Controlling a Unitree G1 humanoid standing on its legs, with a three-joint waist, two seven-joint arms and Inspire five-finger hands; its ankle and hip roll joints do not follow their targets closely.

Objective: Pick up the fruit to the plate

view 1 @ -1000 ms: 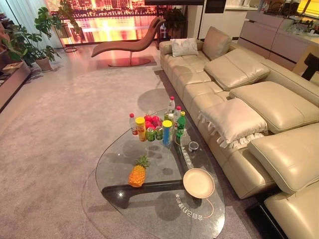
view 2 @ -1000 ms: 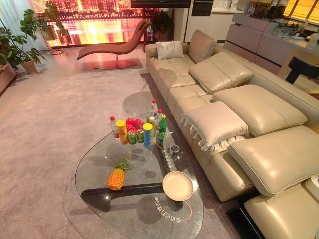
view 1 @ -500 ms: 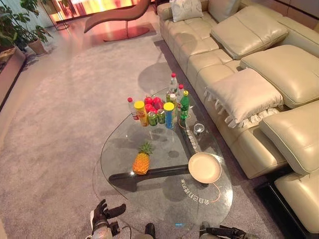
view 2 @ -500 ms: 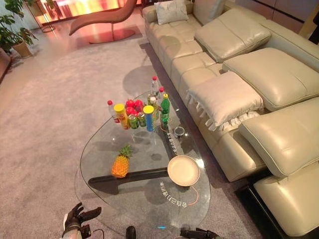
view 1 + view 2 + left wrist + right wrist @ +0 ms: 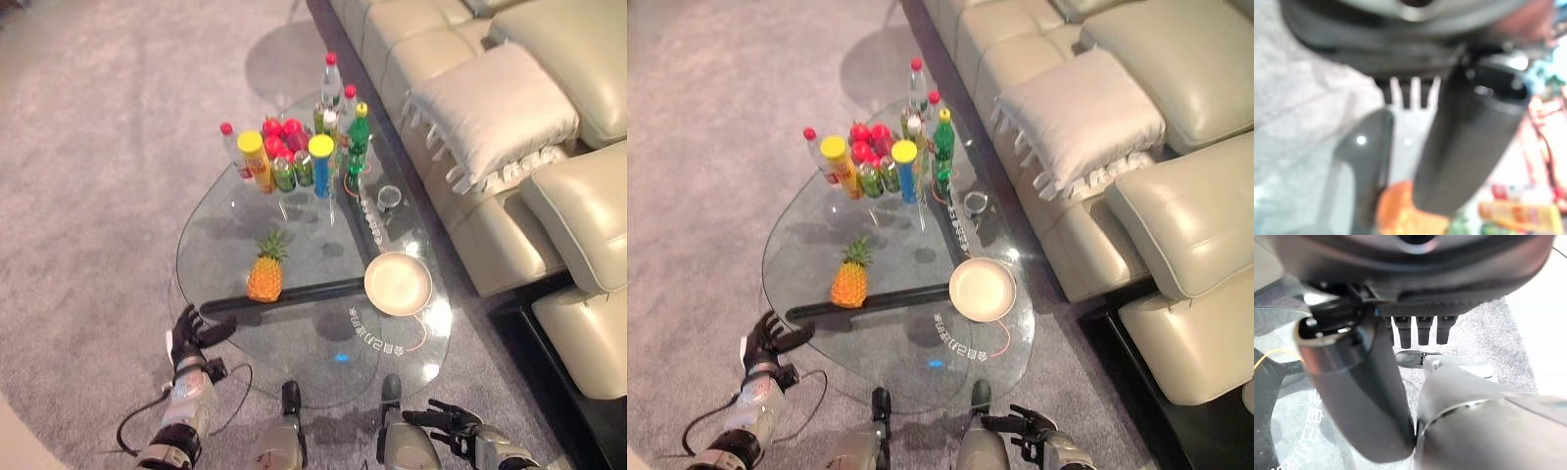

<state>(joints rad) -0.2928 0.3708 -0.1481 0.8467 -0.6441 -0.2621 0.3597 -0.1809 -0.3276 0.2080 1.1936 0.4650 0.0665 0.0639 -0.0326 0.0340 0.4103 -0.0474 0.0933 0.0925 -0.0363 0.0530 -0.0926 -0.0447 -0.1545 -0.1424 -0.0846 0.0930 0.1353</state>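
on the glass bench [image 5: 225, 235] the pineapple [image 5: 265, 273] lies on its side left of centre, well apart from the round plate [image 5: 398, 283] at the right. a cluster of bottles and cans [image 5: 299, 152] with red apples [image 5: 278, 135] fills the far end. the left robot hand [image 5: 191, 335] hangs off the near left edge, fingers spread and released, grasping nothing. the right robot hand [image 5: 449, 425] shows at the near right, fingers relaxed and empty. a beige sofa [image 5: 529, 147] runs along the right.
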